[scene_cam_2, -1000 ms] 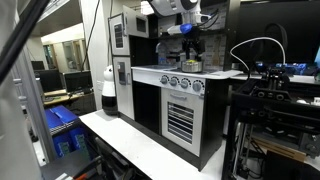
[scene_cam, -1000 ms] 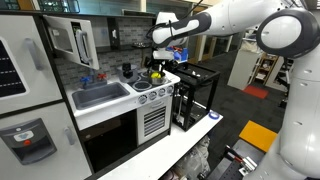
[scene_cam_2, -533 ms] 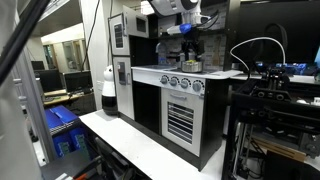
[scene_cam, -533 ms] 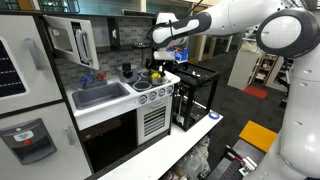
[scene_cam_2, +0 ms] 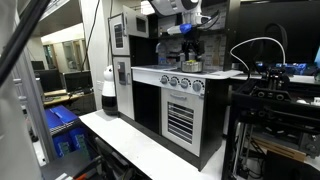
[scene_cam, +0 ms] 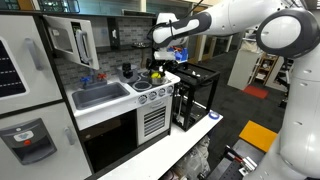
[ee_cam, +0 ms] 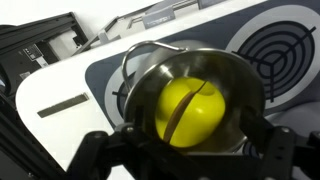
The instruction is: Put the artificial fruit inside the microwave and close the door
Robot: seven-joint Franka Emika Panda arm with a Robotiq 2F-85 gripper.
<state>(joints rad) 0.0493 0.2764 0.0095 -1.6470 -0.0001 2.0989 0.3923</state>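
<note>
Status: not started in effect. The artificial fruit (ee_cam: 190, 110) lies in a small metal pot (ee_cam: 243, 80), not in the microwave (scene_cam: 62, 38). The pot stands on the stove end of the tabletop (scene_cam: 118, 100), the end beside the black frame rack (scene_cam: 196, 92). A ringed burner (ee_cam: 285, 45) lies just beside the pot.

Gripper (scene_cam: 158, 66): jaws spread wide, nothing between them gripped. In the wrist view the fingers (ee_cam: 272, 150) stand either side of the pot, and the fruit shows between them, untouched as far as I can see.

Door (scene_cam: 84, 44): appears to be swung open in an exterior view, so the cavity looks ready to receive. It stands wide open.

Left to do (judgement): take the fruit out of the pot, carry it up and across to the microwave at the far end of the tabletop above the sink (scene_cam: 100, 95), release it inside, then push the door shut.

Room and edges:
- The pot wall rings the fruit closely, so the fingers must go down inside the rim. Risk of catching the rim or handle and dragging the pot toward the tabletop's front edge.
- Another dark pot (scene_cam: 127, 71) stands near, between the stove and the sink.
- Open air above the sink looks free for the transfer.
- The open door's edge juts into that path, so approach from the front.
</note>
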